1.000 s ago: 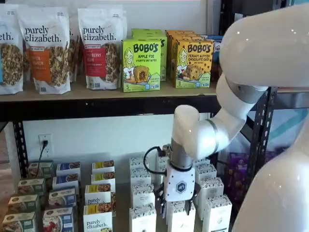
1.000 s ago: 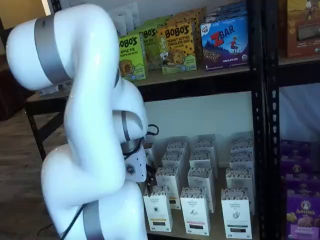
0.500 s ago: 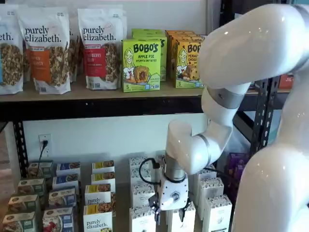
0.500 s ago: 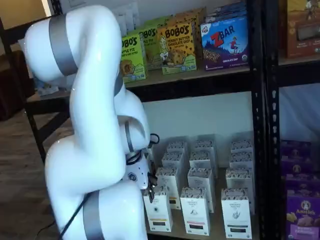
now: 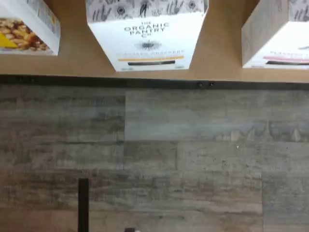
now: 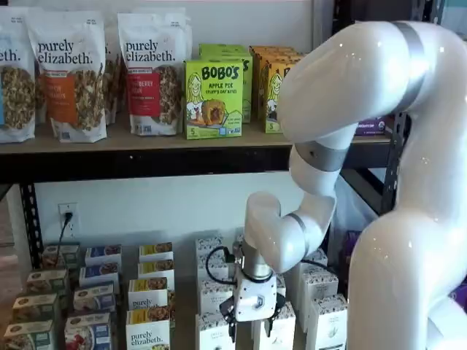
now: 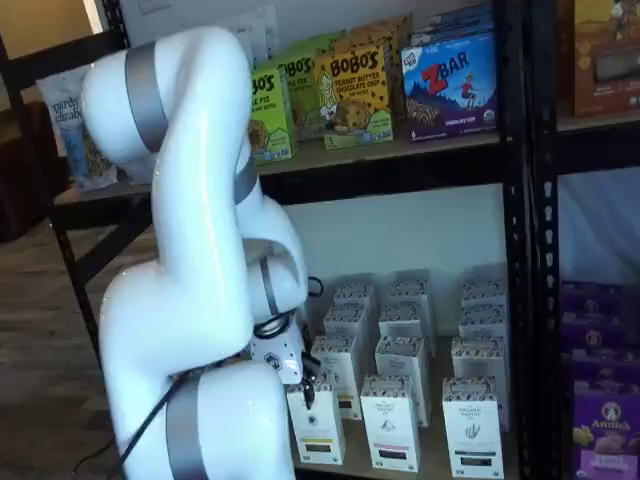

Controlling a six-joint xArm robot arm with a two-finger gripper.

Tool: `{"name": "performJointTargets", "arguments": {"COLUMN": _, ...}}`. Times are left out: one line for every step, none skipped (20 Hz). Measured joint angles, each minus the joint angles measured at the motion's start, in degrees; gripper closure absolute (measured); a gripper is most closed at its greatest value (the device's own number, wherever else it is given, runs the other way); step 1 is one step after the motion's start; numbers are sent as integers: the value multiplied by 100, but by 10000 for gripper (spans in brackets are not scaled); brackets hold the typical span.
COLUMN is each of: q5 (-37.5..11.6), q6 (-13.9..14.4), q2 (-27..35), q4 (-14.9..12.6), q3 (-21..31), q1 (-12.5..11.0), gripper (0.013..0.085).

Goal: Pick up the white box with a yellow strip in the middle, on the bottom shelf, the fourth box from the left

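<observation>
Claw [image 6: 252, 329] hangs just in front of the white box [image 7: 317, 424], up at the level of the box's speckled top band. In a shelf view its two black fingers [image 6: 233, 329] stand spread with a clear gap. Released, nothing held. The fingers are not touching the white box as far as the views tell.

The white box stands upright on the bottom shelf [image 5: 222, 53], at the shelf's front edge, heading its row of like cartons. The wrist view has it face-on [image 5: 147, 34], yellow strip showing. A pink-strip carton [image 5: 277, 36] is beside the white box on one side and a granola box [image 5: 29, 26] on the other, both apart from it. Grey plank floor [image 5: 154, 154] lies in front of the white box, below the shelf edge.

Versus a second ago: the claw has dropped lower, closer to the white box. The upper arm [image 6: 350, 80] has swung across the Bobo's boxes [image 6: 213, 98], now covering more of them. Finger spread is unchanged and the white box has not moved.
</observation>
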Motion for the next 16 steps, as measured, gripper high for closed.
{"name": "performJointTargets", "arguments": {"q5": -27, "q6": 66, "q2": 89, "q4": -90, "q3": -67, "q1": -22, "gripper": 130}}
{"name": "performJointTargets", "arguments": {"q5": -42, "q6": 149, "q2": 168, "q4": -197, "q3": -132, "q1": -44, "gripper": 130}}
{"name": "performJointTargets", "arguments": {"q5": -50, "q6": 259, "q2": 257, "q4": -336, "q3": -207, "q1": -71, "gripper": 130}}
{"name": "performJointTargets", "arguments": {"q5": -54, "q6": 334, "q2": 344, "q4": -435, "q3": -281, "q1": -92, "gripper": 130}}
{"name": "performJointTargets", "arguments": {"q5": -57, "q6": 386, "q2": 419, "q4": -505, "q3": -346, "q1": -109, "gripper": 130}}
{"name": "performJointTargets", "arguments": {"q5": -63, "q6": 433, "q2": 505, "q4": -570, "q3": -415, "q1": -125, "gripper": 130}}
{"name": "performJointTargets", "arguments": {"q5": -81, "q6": 451, "q2": 595, "q4": -600, "q3": -484, "q1": -136, "gripper": 130}}
{"name": "performJointTargets", "arguments": {"q5": -86, "q6": 477, "q2": 680, "q4": -636, "q3": -554, "q1": -145, "gripper": 130}}
{"name": "performJointTargets", "arguments": {"q5": -110, "q6": 484, "q2": 758, "q4": -650, "q3": -610, "q1": -151, "gripper": 130}}
{"name": "performJointTargets", "arguments": {"q5": -138, "q6": 496, "q2": 828, "q4": -667, "q3": -661, "q1": -157, "gripper": 130}}
{"name": "performJointTargets", "arguments": {"q5": -180, "q6": 512, "q2": 901, "q4": -691, "q3": -712, "q1": -165, "gripper": 130}}
{"name": "performJointTargets", "arguments": {"q5": -217, "q6": 526, "q2": 960, "q4": -710, "q3": -752, "q1": -171, "gripper": 130}}
{"name": "performJointTargets", "arguments": {"q5": -259, "q6": 535, "q2": 1036, "q4": -723, "q3": -808, "q1": -175, "gripper": 130}}
{"name": "performJointTargets", "arguments": {"q5": -309, "q6": 549, "q2": 1157, "q4": -741, "q3": -902, "q1": -178, "gripper": 130}}
{"name": "performJointTargets", "arguments": {"q5": -349, "q6": 534, "q2": 1245, "q4": -724, "q3": -968, "q1": -177, "gripper": 130}}
{"name": "performJointTargets", "arguments": {"q5": -379, "q6": 529, "q2": 1355, "q4": -712, "q3": -1062, "q1": -170, "gripper": 130}}
